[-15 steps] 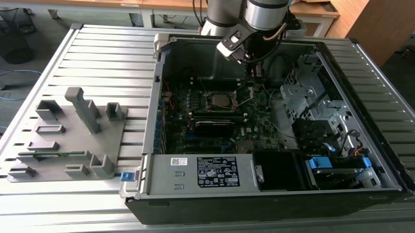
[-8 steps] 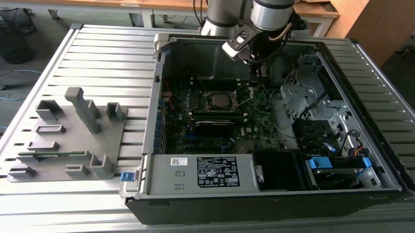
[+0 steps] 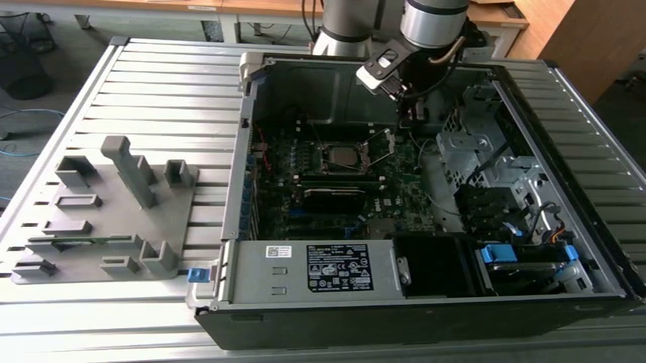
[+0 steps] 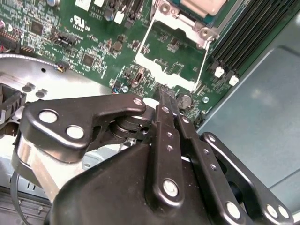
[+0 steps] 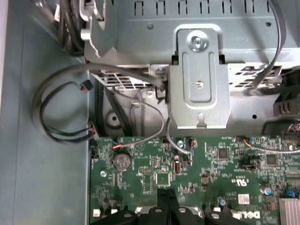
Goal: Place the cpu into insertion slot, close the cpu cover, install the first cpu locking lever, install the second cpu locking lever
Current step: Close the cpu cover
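**Item 1, cpu** (image 3: 341,156): flat grey-silver square, lying in the insertion slot (image 3: 324,157) on the motherboard (image 4: 93,47), inside the open computer case (image 3: 234,227). It looks seated level, though this cannot be confirmed. Judged light, rigid and smooth-topped, with a delicate underside. Best held by 2 opposite edges, never pressed on the face.

**Item 2, cpu cover** (image 4: 159,68): thin silver frame with a cut-out centre. It is swung open off the slot and tilted back on its hinge, on the exterior view's right of the cpu. Judged light, stiff sheet metal that pivots freely and could slip under a smooth pad. Best handled at the free edge farthest from the hinge, since a push near the hinge would give little leverage.

**Item 3, tool** (image 4: 168,93): fingers brought together with no visible gap and nothing between them. The tips sit just beside the cover's free edge; whether they touch it cannot be told.

**Item 4, surroundings**: memory slots (image 4: 243,42) beside the socket, a coin cell (image 5: 123,161) on the board, and a grey fixture tray (image 3: 101,204) on the slatted counter (image 3: 151,83).
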